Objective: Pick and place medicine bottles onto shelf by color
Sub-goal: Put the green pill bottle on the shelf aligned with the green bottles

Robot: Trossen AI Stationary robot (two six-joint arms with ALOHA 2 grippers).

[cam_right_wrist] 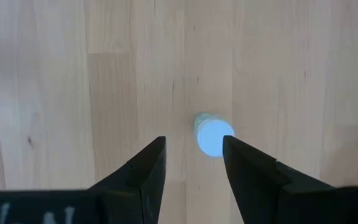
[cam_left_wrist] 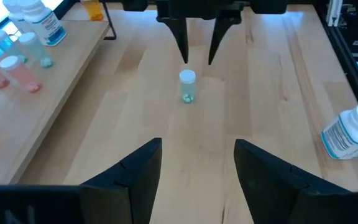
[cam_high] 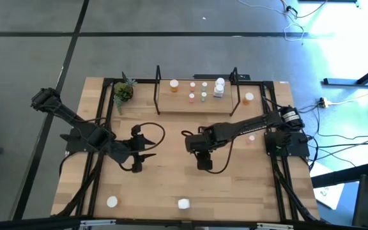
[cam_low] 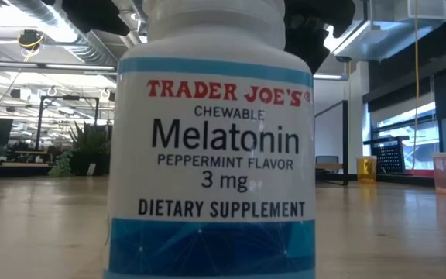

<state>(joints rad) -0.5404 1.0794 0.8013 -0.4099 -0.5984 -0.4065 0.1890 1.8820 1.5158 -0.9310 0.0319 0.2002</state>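
Observation:
A small pale-green medicine bottle [cam_left_wrist: 187, 87] with a white cap [cam_right_wrist: 214, 137] stands upright on the table's middle. My right gripper [cam_left_wrist: 199, 59] hangs open just above it, pointing down, with its fingers above the cap and touching nothing; in the high view this gripper [cam_high: 204, 163] hides the bottle. My left gripper [cam_high: 147, 148] waits open to the bottle's left, facing it, with nothing between its fingers. The shelf [cam_high: 171, 106] stands at the far edge with several orange, pink, green and white bottles upright on it.
A big white melatonin bottle [cam_low: 211, 155] stands at the near edge, filling the low view. Another white bottle [cam_high: 112, 202] sits near left, and a pink one [cam_high: 251, 137] stands just in front of my right forearm. A potted plant [cam_high: 123, 92] is far left.

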